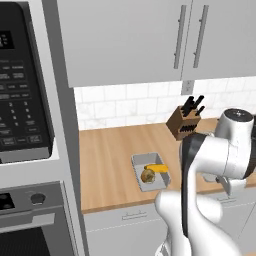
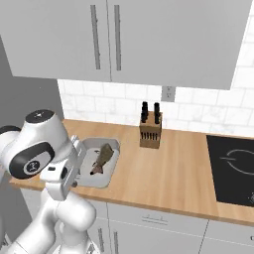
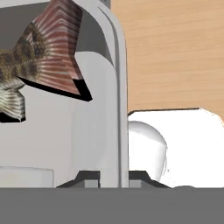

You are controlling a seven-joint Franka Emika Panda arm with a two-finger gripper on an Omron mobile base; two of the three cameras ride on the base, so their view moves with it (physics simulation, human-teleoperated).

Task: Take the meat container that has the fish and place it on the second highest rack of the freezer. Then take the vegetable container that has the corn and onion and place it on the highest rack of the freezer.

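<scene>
Two dark fingertips of your gripper (image 3: 111, 177) are pinched on the rim of the shallow grey meat container (image 3: 114, 87), which holds the mottled brown fish (image 3: 39, 57) above the wooden counter (image 3: 175, 52). Farther off, the grey vegetable container (image 1: 150, 172) with yellow corn (image 1: 159, 168) and tan onion (image 1: 148, 175) waits. You have placed neither container yet.

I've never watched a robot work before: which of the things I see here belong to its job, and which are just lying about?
Part of the job:
- fish in its grey container, whose rim the gripper pinches
- corn and onion in the other container

Just lying about:
- knife block
- cooktop
- wall oven
</scene>
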